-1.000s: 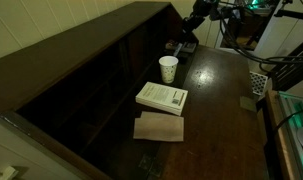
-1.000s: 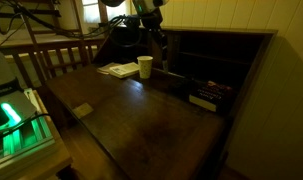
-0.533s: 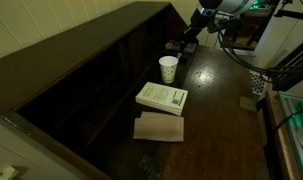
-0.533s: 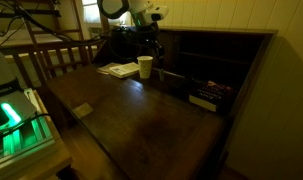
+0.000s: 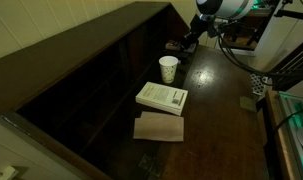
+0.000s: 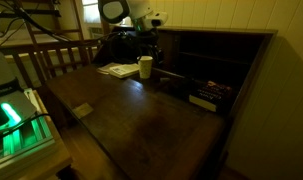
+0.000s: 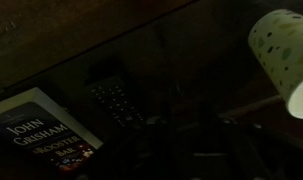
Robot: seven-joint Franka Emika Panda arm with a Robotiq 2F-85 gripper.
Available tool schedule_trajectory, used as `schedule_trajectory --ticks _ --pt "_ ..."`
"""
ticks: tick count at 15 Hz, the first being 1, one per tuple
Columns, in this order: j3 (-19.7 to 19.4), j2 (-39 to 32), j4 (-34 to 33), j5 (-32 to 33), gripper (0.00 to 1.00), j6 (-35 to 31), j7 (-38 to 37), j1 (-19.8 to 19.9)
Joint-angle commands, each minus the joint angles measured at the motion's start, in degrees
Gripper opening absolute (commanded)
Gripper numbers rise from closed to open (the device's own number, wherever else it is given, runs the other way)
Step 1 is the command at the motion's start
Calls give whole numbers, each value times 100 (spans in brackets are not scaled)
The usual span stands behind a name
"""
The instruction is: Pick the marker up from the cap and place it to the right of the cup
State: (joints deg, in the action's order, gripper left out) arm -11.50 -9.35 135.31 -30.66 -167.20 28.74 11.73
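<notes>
Cup: one, small and white, upright on the bench in both exterior views (image 5: 168,68) (image 6: 145,66). In the wrist view (image 7: 281,55) it sits at the right edge, speckled with small dots.
Marker: not one that I can pick out. The bench around the cup is too dark to show where it lies.
Marker's axis: cannot tell which way it points or how its length runs.
White book: one, lying flat (image 5: 162,97), near the cup on the side away from the arm; it also shows in an exterior view (image 6: 119,70).
Cardboard piece: one, tan and flat (image 5: 159,127), just beside the white book on the side farther from the cup.
Lettered book: one in the wrist view (image 7: 41,135), low on the left, its cover reading "John Grisham". It is not the white book.
Keypad object: one, slim and dark with rows of buttons (image 7: 116,100), lying between the lettered book and the cup.
Bench: dark wood (image 5: 216,120), with open shelving along its back.
Arm: one. In an exterior view (image 5: 213,8) it comes in from the top edge and slopes down toward the bench behind the cup. In an exterior view (image 6: 126,10) its pale links arch above the cup, with the wrist hanging close beside it.
Jaws: low near the cup, a dark shape against dark wood. They stand apart, clamped on nothing.
</notes>
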Motion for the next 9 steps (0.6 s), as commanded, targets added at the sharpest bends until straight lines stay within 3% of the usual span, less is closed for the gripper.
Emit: schedule_trajectory --ticks 1,5,9 --pt "71 -76 16 -135 72 -158 196 44" --pt "50 -36 -18 -113 98 -62 128 39" --pt "-47 116 -80 38 100 165 1 31"
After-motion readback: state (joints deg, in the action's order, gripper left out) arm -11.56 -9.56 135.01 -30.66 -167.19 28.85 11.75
